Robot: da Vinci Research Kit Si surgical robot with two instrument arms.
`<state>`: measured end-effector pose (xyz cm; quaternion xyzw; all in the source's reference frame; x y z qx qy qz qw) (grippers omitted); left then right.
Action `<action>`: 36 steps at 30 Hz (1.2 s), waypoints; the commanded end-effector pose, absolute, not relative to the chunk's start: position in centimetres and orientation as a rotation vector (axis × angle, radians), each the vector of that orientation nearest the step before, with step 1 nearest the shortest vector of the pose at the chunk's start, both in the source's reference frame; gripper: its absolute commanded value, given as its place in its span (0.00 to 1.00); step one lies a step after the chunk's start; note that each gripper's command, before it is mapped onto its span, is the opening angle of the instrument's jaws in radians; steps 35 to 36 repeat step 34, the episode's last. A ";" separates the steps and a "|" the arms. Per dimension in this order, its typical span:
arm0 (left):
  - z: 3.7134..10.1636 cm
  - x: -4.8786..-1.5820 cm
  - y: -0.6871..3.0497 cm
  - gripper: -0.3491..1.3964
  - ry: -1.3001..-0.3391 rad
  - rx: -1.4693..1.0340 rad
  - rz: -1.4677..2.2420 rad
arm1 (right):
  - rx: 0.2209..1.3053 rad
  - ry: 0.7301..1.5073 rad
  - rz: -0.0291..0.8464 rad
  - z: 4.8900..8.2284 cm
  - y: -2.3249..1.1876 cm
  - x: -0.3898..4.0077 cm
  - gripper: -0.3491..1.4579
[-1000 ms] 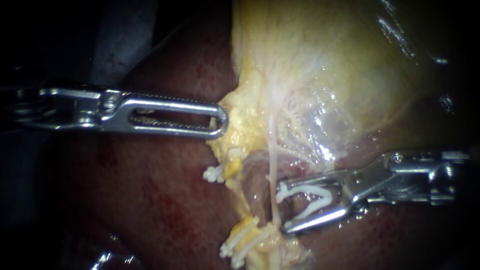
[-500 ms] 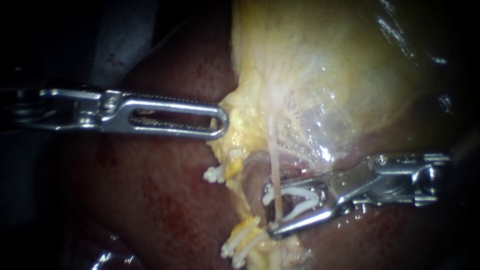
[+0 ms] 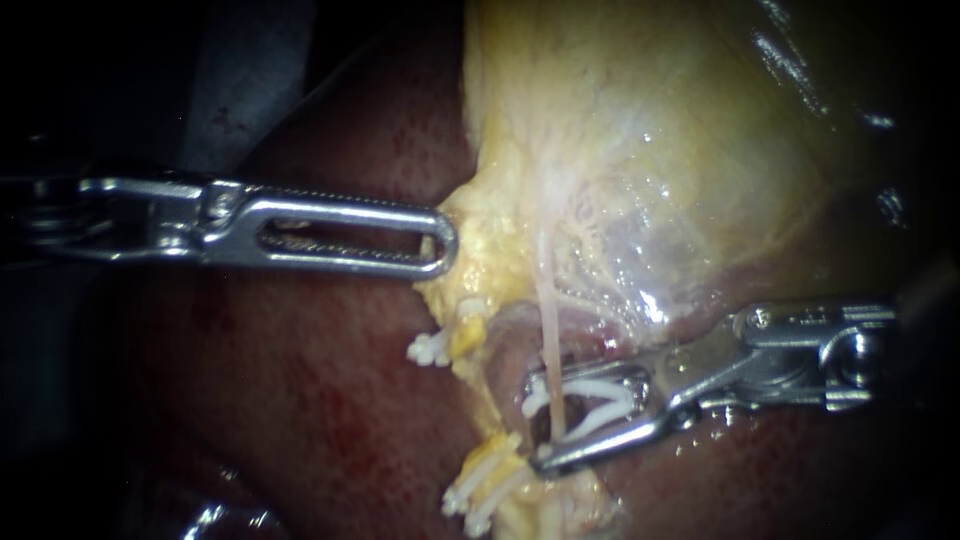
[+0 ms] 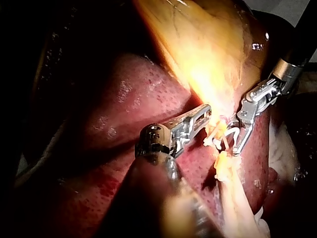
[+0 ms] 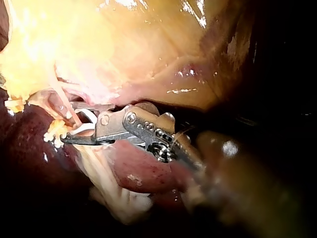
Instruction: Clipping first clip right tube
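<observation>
A surgical lab bench — glistening liver [image 3: 300, 400] and yellow gallbladder [image 3: 680, 120], lit close.

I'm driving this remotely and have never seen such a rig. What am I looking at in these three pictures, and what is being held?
Two thin robot instruments work on a pig's dark red liver and its yellowish gallbladder. One picture comes from the endoscope, close to the tissue. The other two come from cameras on each instrument's arm. The left instrument reaches the gallbladder's edge. The right instrument holds an open white clip in its jaws, set around a thin pale tube. Other white clips already sit on tissue nearby.
</observation>
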<state>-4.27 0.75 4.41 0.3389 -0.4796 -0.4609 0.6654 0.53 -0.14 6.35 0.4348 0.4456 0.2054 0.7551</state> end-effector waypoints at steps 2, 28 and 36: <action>4.41 -4.27 0.75 0.00 -1.083 0.765 -1.041 | 0.958 0.954 0.458 6.34 -0.11 0.50 0.18; 4.41 -4.27 0.75 0.00 -1.083 0.765 -1.041 | 1.027 0.911 0.471 6.37 -0.04 0.43 0.00; 4.41 -4.27 0.75 0.00 -1.083 0.765 -1.041 | 1.027 0.911 0.468 6.37 -0.04 0.43 0.00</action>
